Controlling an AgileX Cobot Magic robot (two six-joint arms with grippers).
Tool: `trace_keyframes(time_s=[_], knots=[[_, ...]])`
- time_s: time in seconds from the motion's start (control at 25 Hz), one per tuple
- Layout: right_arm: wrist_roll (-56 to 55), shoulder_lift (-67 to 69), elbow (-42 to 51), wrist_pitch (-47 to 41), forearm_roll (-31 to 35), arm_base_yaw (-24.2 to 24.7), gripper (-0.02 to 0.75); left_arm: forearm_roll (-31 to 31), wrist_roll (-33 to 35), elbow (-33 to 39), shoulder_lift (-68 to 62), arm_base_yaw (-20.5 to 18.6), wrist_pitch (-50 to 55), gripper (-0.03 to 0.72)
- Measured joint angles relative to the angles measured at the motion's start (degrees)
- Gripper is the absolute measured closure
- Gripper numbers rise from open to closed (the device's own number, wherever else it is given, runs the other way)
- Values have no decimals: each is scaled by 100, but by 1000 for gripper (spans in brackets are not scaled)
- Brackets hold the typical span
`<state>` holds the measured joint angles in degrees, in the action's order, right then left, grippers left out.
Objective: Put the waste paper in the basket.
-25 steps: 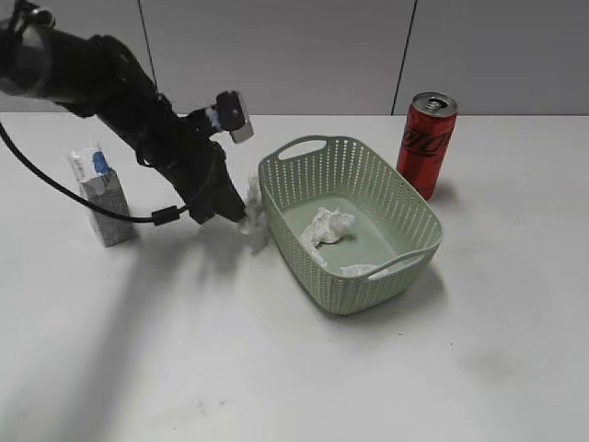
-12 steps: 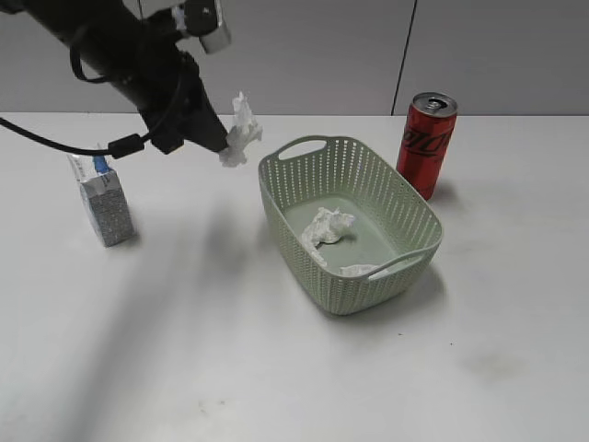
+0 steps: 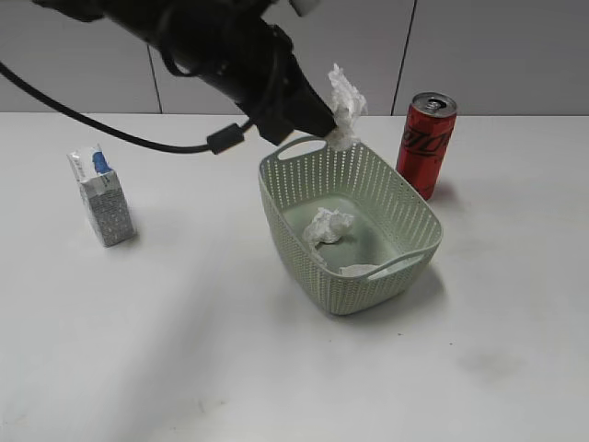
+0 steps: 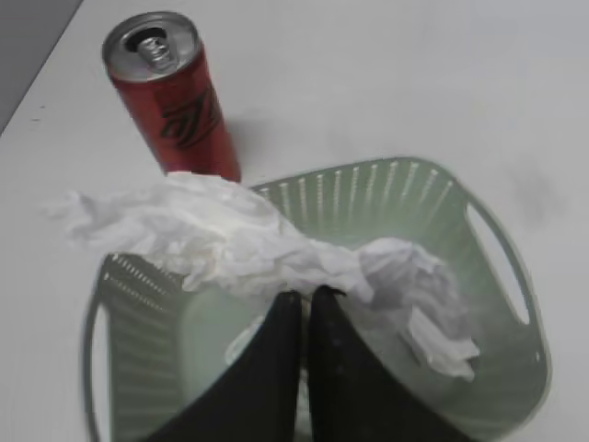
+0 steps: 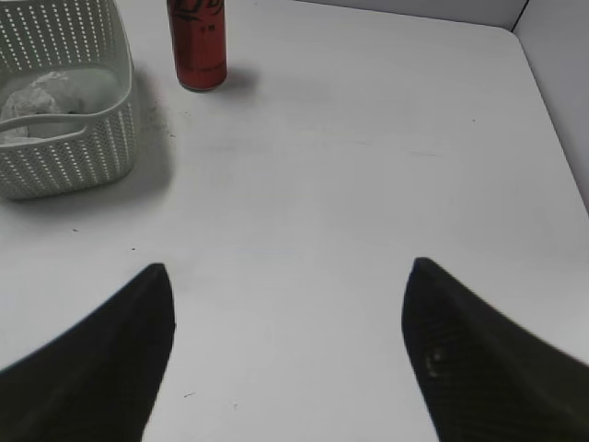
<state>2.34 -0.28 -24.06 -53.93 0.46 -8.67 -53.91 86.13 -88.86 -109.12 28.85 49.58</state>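
Note:
My left gripper [image 3: 324,127] is shut on a crumpled scrap of white waste paper [image 3: 344,103] and holds it in the air above the far rim of the sage-green basket [image 3: 405,207]. In the left wrist view the shut jaws [image 4: 306,296] pinch the paper [image 4: 221,232] over the basket [image 4: 515,368]. Two more scraps of waste paper lie on the basket floor, one in the middle [image 3: 328,225] and one by the near handle [image 3: 358,270]. My right gripper [image 5: 288,272] is open and empty over bare table; it does not show in the exterior view.
A red drink can [image 3: 427,142] stands just right of the basket and also shows in the left wrist view [image 4: 172,92] and the right wrist view [image 5: 197,41]. A grey-speckled packet [image 3: 102,196] with a blue-and-white top stands at the left. The right wrist view shows the basket [image 5: 64,152] at its upper left.
My left gripper has lifted the scrap of paper from the table left of the basket and carried it up and right, to above the basket's far rim.

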Motion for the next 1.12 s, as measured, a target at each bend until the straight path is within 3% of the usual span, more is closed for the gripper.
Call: trace_keyframes(time_s=[0.2, 0.32, 0.44, 0.52, 0.56, 0.64, 0.76, 0.84, 0.92, 1.12], knots=[[0, 0, 0, 0, 0, 0, 155, -24, 0, 0, -398, 476, -496, 682], [0, 0, 0, 0, 0, 0, 155, -30, 0, 0, -611, 554, -562, 606], [0, 0, 0, 0, 0, 0, 155, -24, 0, 6, -742, 562, -588, 396], [0, 0, 0, 0, 0, 0, 155, -24, 0, 6, -748, 562, -635, 183], [0, 0, 0, 0, 0, 0, 155, -30, 0, 6, -748, 562, -665, 117], [0, 0, 0, 0, 0, 0, 155, -30, -41, 12, -698, 562, -743, 42], [-6, 0, 0, 0, 0, 0, 155, 75, -374, 18, -497, 562, -950, 16], [-6, 0, 0, 0, 0, 0, 155, 404, -892, 18, -268, 562, -1209, 12], [-6, 0, 0, 0, 0, 0, 155, 1105, -1648, 18, -13, 562, -1509, 12], [-6, 0, 0, 0, 0, 0, 155, 3669, -4231, 18, 676, 324, -1519, 37]])
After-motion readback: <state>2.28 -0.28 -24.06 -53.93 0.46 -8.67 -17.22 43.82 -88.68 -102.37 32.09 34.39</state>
